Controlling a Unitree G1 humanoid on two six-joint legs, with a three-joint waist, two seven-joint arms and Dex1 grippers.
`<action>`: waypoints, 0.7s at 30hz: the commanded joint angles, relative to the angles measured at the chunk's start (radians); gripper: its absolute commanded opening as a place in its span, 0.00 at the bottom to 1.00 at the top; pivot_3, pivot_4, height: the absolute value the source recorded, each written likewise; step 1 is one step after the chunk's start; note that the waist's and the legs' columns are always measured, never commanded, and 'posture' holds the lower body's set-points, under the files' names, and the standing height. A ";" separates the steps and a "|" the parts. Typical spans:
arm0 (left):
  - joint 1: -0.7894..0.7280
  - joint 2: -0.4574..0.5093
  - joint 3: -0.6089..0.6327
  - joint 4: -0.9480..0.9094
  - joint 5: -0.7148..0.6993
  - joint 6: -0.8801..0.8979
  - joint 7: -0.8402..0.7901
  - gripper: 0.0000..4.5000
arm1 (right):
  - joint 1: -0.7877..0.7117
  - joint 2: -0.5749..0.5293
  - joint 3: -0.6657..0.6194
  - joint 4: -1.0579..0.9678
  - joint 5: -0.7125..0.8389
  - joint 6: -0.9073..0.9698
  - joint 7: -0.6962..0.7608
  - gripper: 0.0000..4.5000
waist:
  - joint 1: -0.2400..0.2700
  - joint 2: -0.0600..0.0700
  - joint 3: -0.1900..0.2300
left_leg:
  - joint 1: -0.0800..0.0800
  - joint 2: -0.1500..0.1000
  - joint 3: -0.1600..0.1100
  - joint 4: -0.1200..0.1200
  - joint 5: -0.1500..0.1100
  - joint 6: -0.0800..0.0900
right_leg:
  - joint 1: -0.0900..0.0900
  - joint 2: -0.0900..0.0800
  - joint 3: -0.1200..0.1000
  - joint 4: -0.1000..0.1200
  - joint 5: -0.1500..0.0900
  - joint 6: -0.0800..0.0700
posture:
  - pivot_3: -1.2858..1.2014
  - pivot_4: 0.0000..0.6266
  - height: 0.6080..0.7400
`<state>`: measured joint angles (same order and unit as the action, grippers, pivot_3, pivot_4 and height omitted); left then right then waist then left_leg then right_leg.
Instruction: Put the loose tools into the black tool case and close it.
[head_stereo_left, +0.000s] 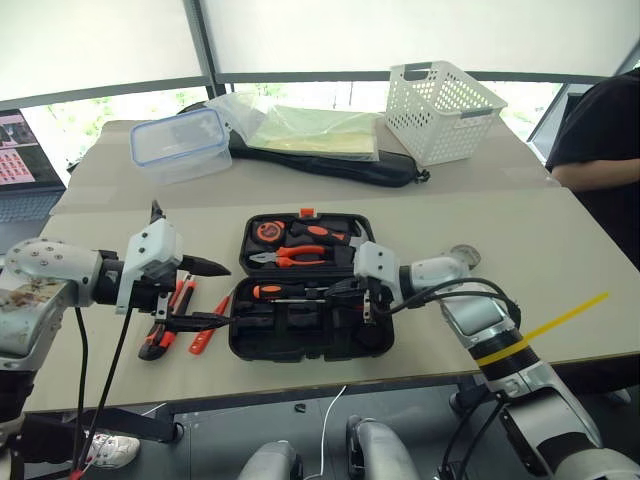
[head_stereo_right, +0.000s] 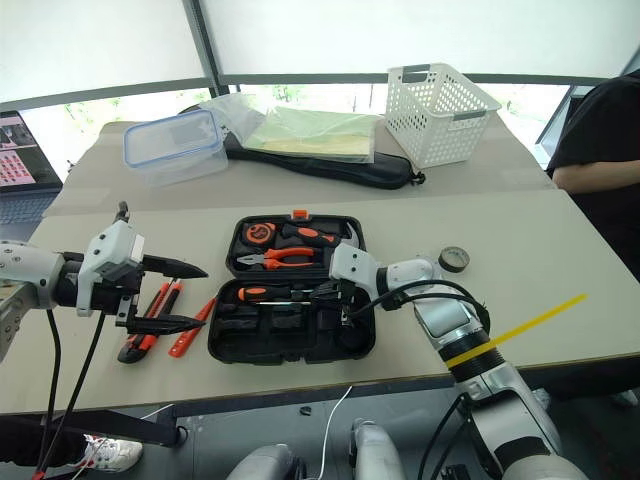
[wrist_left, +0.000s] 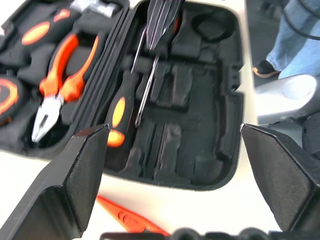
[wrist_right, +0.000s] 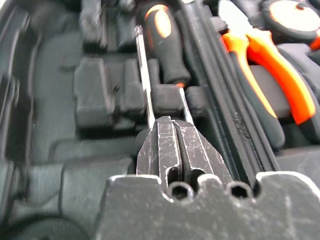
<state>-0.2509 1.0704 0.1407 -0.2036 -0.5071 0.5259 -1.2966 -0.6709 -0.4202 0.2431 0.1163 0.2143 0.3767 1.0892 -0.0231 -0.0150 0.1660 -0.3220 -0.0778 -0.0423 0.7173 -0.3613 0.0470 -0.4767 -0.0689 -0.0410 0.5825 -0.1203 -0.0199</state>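
The black tool case (head_stereo_left: 300, 345) lies open at the table's middle. In its near half lies an orange-and-black screwdriver (head_stereo_left: 268, 291), with a second thin metal shaft (wrist_right: 145, 75) beside it. My right gripper (head_stereo_left: 340, 292) is shut, its tips over both shafts; whether it pinches one I cannot tell. My left gripper (head_stereo_left: 215, 293) hangs open left of the case, above an orange-and-black tool (head_stereo_right: 135, 345) and a slim orange tester pen (head_stereo_right: 190, 330) on the table. A small dark tape roll (head_stereo_left: 463, 257) sits right of the case.
The case's far half holds pliers (head_stereo_left: 290, 258), a tape measure (head_stereo_left: 267, 231) and a hammer (head_stereo_left: 335, 235). Behind stand a clear blue-rimmed box (head_stereo_left: 180, 143), a long black bag (head_stereo_left: 390, 170) under plastic sheets and a white basket (head_stereo_left: 440, 108). A person (head_stereo_left: 600, 140) sits at the right.
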 joint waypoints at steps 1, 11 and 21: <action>0.083 -0.004 0.162 -0.033 -0.014 0.043 0.094 1.00 | -0.085 -0.026 -0.163 -0.155 0.196 0.209 -0.015 0.14 | -0.001 0.000 0.000 | 0.000 0.000 0.000 0.000 0.000 0.000 | -0.001 0.000 0.000 0.004 0.000 0.000 | 0.52 0.24 1.00; 0.647 -0.146 0.656 -0.083 0.102 0.109 0.250 1.00 | 0.036 -0.260 -0.255 -0.445 0.452 0.379 0.133 0.87 | 0.013 0.000 0.000 | -0.002 0.002 0.000 -0.006 -0.001 0.000 | -0.002 0.001 -0.005 -0.004 0.000 0.000 | 0.52 0.24 1.00; 0.457 -0.109 0.553 -0.321 -0.100 0.530 0.449 1.00 | 0.087 -0.261 -0.245 -0.486 0.454 0.362 0.073 0.99 | 0.032 -0.001 0.000 | 0.011 0.002 -0.003 -0.003 -0.002 0.001 | 0.014 -0.002 -0.002 -0.003 -0.001 0.001 | 0.52 0.24 1.00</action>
<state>0.2344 0.9406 0.7110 -0.4793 -0.5686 0.9767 -0.8892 -0.5785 -0.6789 0.0195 -0.3408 0.6504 0.7593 1.1750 0.0089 -0.0162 0.1663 -0.3114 -0.0761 -0.0452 0.7142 -0.3637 0.0481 -0.4633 -0.0706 -0.0423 0.5795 -0.1213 -0.0193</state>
